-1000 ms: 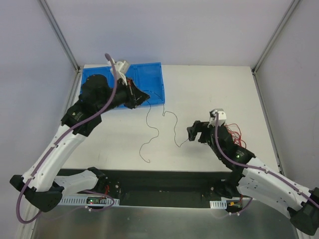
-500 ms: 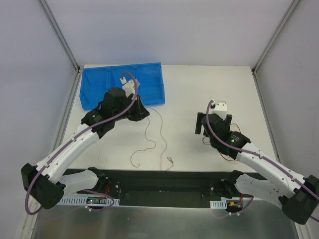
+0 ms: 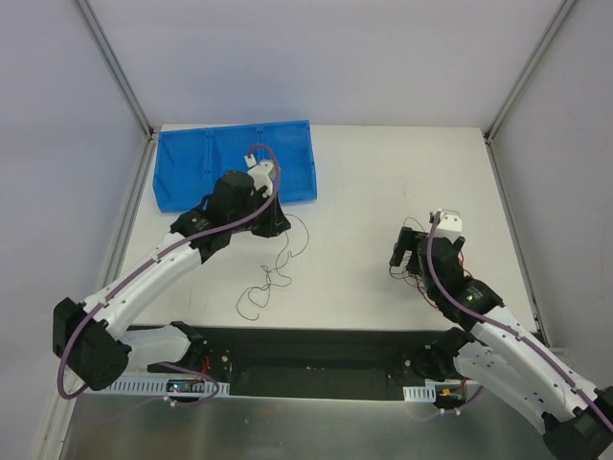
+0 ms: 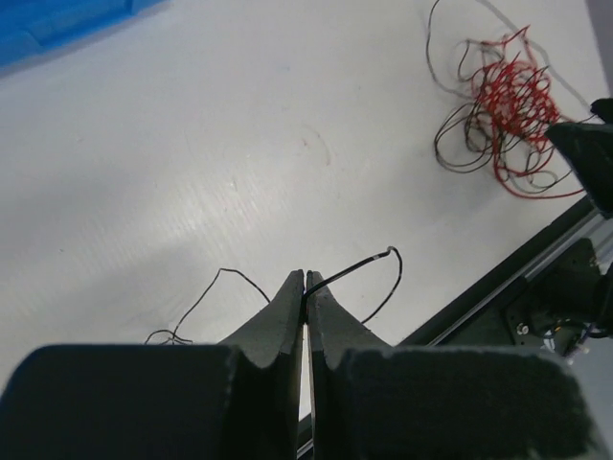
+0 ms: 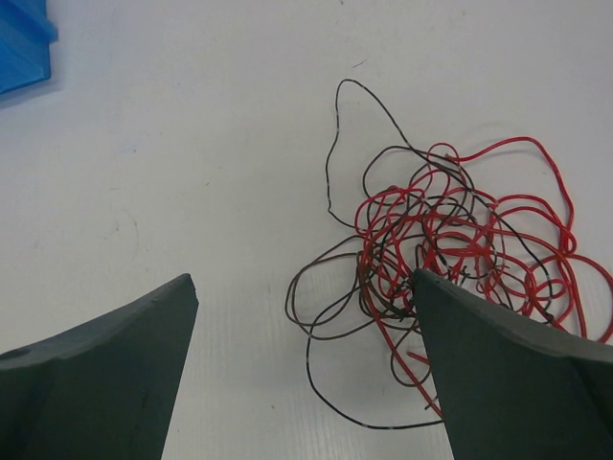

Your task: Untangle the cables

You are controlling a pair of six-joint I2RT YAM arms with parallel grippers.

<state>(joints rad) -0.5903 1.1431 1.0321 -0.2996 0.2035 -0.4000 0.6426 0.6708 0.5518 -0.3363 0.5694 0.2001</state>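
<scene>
A blue tray [image 3: 187, 172] lies at the far left of the white table [image 3: 383, 182]. The left gripper [image 4: 306, 278] is just beside the tray's near right corner, on the side nearer the arm bases. Its jaws are pressed tight together, and they pinch one thin black wire [image 4: 356, 264]. The wire comes out from between the tips, goes a little way to the right, then bends round and drops toward the table. The rest of this wire lies in loose curls on the table, a bit nearer the arm bases than the tray.

The other cables are in a tangle [image 5: 450, 235]. It is a messy bunch of red and black loops, all mixed up. It lies flat on the table, well apart from the tray, far off to the tray's right and closer to the arm bases. One black loop sticks out of the bunch on the side toward the tray.

The right gripper [image 5: 302, 283] is above this tangle, also far from the tray. Its jaws stand wide open. Nothing is between them, and they touch no wire.
</scene>
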